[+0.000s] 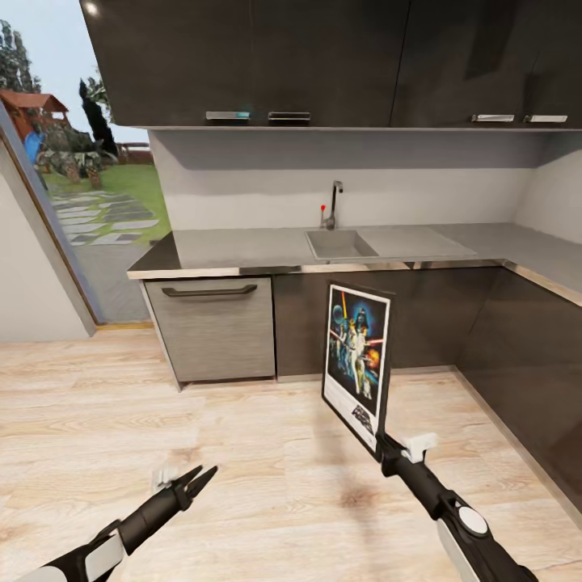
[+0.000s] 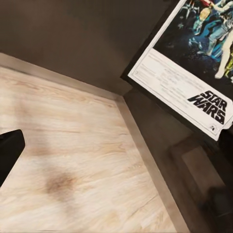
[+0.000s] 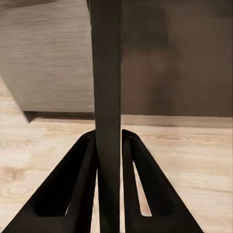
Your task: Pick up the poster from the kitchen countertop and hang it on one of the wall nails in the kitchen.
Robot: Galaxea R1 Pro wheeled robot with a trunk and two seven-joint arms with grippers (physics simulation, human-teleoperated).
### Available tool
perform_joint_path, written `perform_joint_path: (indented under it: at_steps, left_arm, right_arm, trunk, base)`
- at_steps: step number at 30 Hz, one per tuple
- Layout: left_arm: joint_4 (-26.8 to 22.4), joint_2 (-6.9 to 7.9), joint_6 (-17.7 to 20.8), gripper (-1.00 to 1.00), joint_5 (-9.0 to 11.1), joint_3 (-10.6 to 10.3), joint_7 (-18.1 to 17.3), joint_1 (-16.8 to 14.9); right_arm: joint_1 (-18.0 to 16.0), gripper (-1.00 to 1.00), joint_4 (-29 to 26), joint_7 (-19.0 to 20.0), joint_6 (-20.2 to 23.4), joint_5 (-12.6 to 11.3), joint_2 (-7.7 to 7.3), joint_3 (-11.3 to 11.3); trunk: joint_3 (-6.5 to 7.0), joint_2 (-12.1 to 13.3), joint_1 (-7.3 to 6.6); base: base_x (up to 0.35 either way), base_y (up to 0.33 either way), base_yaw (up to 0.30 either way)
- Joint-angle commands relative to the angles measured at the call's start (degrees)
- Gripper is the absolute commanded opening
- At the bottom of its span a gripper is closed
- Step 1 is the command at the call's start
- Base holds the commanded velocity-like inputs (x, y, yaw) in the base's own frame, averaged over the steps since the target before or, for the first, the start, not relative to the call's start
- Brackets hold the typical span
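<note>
1. The left hand (image 1: 202, 477) hangs low over the wooden floor (image 1: 267, 477), nearest the robot, with its two fingers spread wide open and nothing between them.
2. The right hand (image 1: 386, 447) is clamped on the bottom edge of the poster (image 1: 356, 360). In the right wrist view the two black fingers (image 3: 82, 184) press on either side of the poster's thin dark edge (image 3: 108, 97).
3. The poster is held in the air above the floor, in front of the counter (image 1: 242, 250) and apart from it. It sits below the counter's front edge, before the dark cabinet fronts (image 1: 436, 315).
4. The poster's long axis runs nearly upright, leaning a little. Its top points up toward the counter edge, and the "STAR WARS" lettering is at the low end by the right hand. Its printed face is turned toward the robot and somewhat to the left.
5. In the left wrist view the poster (image 2: 194, 63) shows at a slant, white border and black lettering plain to read.
6. Farther back, the counter carries a sunken sink (image 1: 339, 242) with a chrome tap (image 1: 334, 202) behind it.
7. To the left of the sink, under the counter, stands a grey appliance front (image 1: 214, 327) with a dark handle.
8. Above the counter hang dark wall cupboards (image 1: 323, 56).
</note>
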Motion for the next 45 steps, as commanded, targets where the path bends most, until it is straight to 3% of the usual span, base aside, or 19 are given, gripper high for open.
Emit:
perform_joint_path:
  at_steps: [1,5,9,13,20,32,39,45]
  left_arm:
    - [0.2,0.03,-0.3,1.00,0.6,-0.5,-0.1,0.0]
    - [0.9,-0.12,-0.4,1.00,1.0,-0.6,-0.4,0.2]
    - [1.0,-0.16,-0.3,1.00,1.1,-0.6,-0.5,0.2]
    - [1.0,-0.17,-0.3,1.00,1.1,-0.5,-0.5,0.3]
    - [1.1,-0.12,-0.2,1.00,1.2,-0.5,-0.3,0.3]
    - [1.1,-0.13,-0.2,1.00,1.2,-0.5,0.1,0.3]
    - [1.1,-0.11,-0.2,1.00,1.3,-0.5,0.1,0.3]
    - [1.1,-0.11,-0.2,1.00,1.3,-0.5,0.2,0.3]
  right_arm:
    - [0.0,-1.00,0.0,1.3,-0.1,-0.7,-0.08,0.0]
    - [0.0,-1.00,-2.0,7.0,2.4,-0.8,-1.02,-0.3]
    - [0.0,-1.00,-5.1,10.9,6.5,-0.8,-1.62,-0.3]
    - [0.0,-1.00,-6.3,13.0,7.8,-0.8,-1.76,-0.3]
    - [0.0,-1.00,-6.6,13.8,8.3,-0.7,-1.83,-0.4]
    - [0.0,-1.00,-6.7,13.7,8.1,-0.7,-1.75,-0.7]
    - [0.0,-1.00,-6.7,13.8,8.2,-0.8,-1.74,-5.0]
    - [0.0,-1.00,-6.7,13.8,8.2,-0.8,-1.68,-5.6]
  trunk:
    - [-0.05,0.0,0.00]
    - [-0.05,0.0,0.00]
    - [-0.05,0.0,0.00]
    - [-0.05,0.0,0.00]
    - [-0.05,0.0,0.00]
    - [2.10,4.8,-2.64]
    - [3.36,7.6,-4.18]
    - [4.44,10.0,-5.49]
  base:
    - [0.000,0.000,0.000]
    - [0.000,0.000,0.000]
    - [0.000,0.000,0.000]
    - [0.000,0.000,0.000]
    - [0.000,0.000,0.000]
    - [0.000,0.000,0.000]
    - [0.000,0.000,0.000]
    - [0.000,0.000,0.000]
